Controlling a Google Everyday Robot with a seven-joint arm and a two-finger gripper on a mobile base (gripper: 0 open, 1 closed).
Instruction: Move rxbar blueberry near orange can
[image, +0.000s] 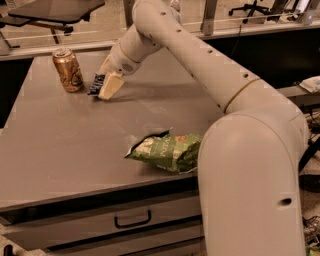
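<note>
While the gripper (106, 86) clasps the snack bar (96, 84) just to the right of the can (68, 70), the best move is probably to lower it flat and let go gently, without nudging the can. Counted: one table (60, 150), one robot arm (200, 65), one green chip bag (165, 151) well apart from the can, one can, one snack bar, one gripper.
</note>
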